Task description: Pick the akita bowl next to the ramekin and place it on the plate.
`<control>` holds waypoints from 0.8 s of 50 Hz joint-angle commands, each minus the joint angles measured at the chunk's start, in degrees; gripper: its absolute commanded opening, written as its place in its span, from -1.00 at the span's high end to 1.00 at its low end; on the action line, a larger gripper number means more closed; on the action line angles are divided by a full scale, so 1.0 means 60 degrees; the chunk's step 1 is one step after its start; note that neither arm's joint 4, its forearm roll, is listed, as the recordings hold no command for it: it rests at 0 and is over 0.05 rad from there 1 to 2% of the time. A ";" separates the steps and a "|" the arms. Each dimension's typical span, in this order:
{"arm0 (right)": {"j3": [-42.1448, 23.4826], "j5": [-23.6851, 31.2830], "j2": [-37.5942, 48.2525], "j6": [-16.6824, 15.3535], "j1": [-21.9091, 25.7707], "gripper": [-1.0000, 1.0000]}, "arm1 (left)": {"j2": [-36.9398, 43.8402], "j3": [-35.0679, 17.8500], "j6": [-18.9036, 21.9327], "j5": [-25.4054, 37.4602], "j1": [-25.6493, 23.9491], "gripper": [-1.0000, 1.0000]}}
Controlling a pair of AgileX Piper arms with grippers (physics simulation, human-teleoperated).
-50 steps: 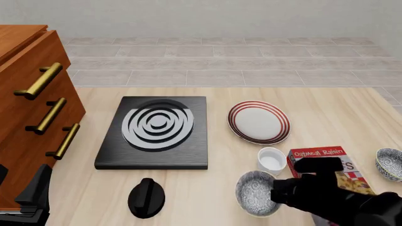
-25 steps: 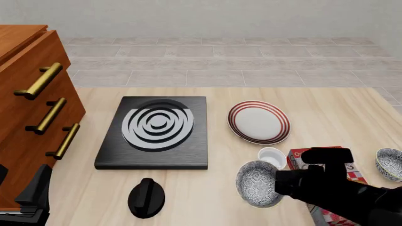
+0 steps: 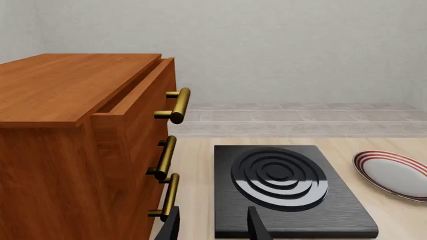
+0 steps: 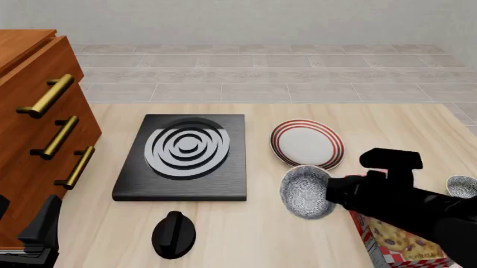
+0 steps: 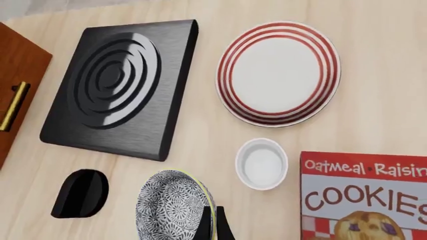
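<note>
Akita bowl (image 4: 306,191) is up off the table, rim pinched by the right gripper (image 5: 212,226); just needs carrying over the plate (image 4: 307,144) and setting down.

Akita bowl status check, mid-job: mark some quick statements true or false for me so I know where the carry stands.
1. The right gripper holds the akita bowl off the table. True.
2. The bowl already sits on the plate. False: the plate is bare, and the bowl hangs tilted at its near edge.
3. The ramekin is stacked inside the held bowl. False: the right wrist view shows it alone on the table, beside the cookie box.
4. The left gripper has open jaws with nothing between them. True.
5. A second speckled bowl sits at the table's far right. True.
</note>
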 commanded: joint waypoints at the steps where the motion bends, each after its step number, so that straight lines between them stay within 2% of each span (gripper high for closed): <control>1: -0.0671 -0.0022 0.0276 -0.0124 -0.0418 1.00 | 0.0000 0.0000 0.0000 0.0000 0.0000 -1.00; 18: -0.1315 -0.0260 0.0862 -0.0297 -0.0813 1.00 | 0.0000 0.0000 0.0000 0.0000 0.0000 -1.00; 40: -0.1835 -0.0939 0.1840 -0.0731 -0.1818 1.00 | 0.0000 0.0000 0.0000 0.0000 0.0000 -1.00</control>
